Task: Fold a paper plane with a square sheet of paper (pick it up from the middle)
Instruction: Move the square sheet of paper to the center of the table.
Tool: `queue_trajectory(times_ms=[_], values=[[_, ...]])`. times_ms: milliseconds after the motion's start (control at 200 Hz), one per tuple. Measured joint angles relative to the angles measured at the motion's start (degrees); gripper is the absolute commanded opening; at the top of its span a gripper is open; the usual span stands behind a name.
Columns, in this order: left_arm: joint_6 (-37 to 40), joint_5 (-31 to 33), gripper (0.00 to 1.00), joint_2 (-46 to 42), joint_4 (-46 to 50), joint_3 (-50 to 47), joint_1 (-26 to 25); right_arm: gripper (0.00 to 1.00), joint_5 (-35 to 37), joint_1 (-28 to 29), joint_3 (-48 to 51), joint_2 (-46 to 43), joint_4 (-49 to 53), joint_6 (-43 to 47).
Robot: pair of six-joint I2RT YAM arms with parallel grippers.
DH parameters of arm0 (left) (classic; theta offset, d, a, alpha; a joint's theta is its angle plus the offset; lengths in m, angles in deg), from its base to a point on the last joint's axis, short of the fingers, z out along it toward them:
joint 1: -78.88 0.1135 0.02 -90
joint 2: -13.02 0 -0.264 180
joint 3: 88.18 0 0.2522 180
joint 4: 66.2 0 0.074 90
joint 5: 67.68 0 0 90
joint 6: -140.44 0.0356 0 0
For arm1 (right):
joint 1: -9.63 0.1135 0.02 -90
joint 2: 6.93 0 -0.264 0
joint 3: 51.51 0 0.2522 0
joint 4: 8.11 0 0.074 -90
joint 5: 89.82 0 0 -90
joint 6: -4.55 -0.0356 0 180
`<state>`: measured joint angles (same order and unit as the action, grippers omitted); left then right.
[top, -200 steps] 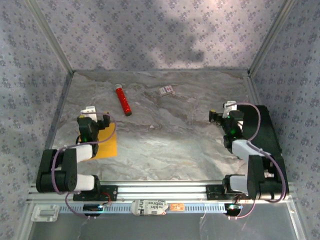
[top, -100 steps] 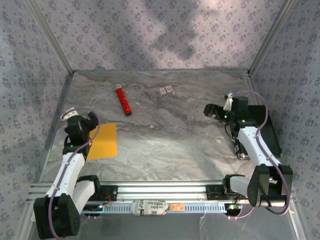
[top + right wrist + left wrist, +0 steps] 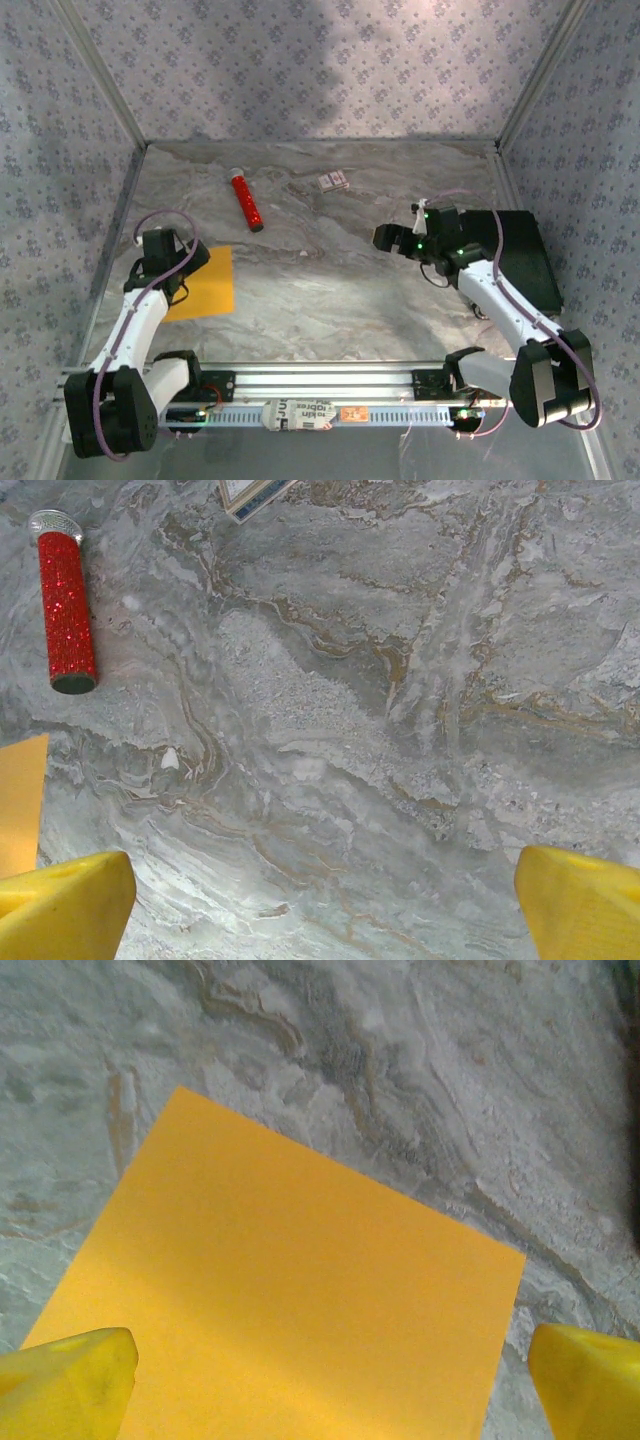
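The left jaws stand wide apart and hold nothing; in the left wrist view one yellow fingertip (image 3: 68, 1385) sits over the square sheet of paper (image 3: 290, 1290) and the other lies past the sheet's edge, over bare desk (image 3: 330, 290). Whether either tip touches the paper I cannot tell. The right jaws are equally wide apart and empty, their fingertips (image 3: 62, 905) above bare marbled surface near the middle of the desk, well apart from the sheet. There is one sheet, orange-yellow, lying flat and unfolded on the left side of the desk, partly under the left arm's wrist in the top view. There is one red tube (image 3: 246, 201) with a silver cap, lying on its side toward the far left of the desk, beyond the sheet. One small white card (image 3: 334, 181) lies to the right of the tube, apart from it. One dark flat slab (image 3: 530, 262) rests at the desk's right edge, beside the right arm.
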<state>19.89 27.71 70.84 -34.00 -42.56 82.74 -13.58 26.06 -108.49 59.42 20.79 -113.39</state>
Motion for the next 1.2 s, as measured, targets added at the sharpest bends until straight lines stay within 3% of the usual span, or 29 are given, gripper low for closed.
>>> queue_trajectory(times_ms=[485,770,974,1199], values=[[0.46,-15.41,0.95,13.29,-0.94,0.39,0.00,0.99,4.61,3.63,1.05,0.00,-1.29,-3.82],[0.44,-18.08,0.95,16.98,-2.58,0.76,-1.57,0.99,5.57,4.57,2.71,-0.28,-1.68,-5.03],[-2.29,-18.05,0.94,18.03,-6.67,0.44,-9.97,0.99,6.95,4.72,4.24,-1.57,-1.60,-5.97],[-12.68,-14.62,0.94,18.05,-13.18,-1.33,-26.73,0.99,8.70,4.81,4.63,-2.25,-1.62,-6.82]])
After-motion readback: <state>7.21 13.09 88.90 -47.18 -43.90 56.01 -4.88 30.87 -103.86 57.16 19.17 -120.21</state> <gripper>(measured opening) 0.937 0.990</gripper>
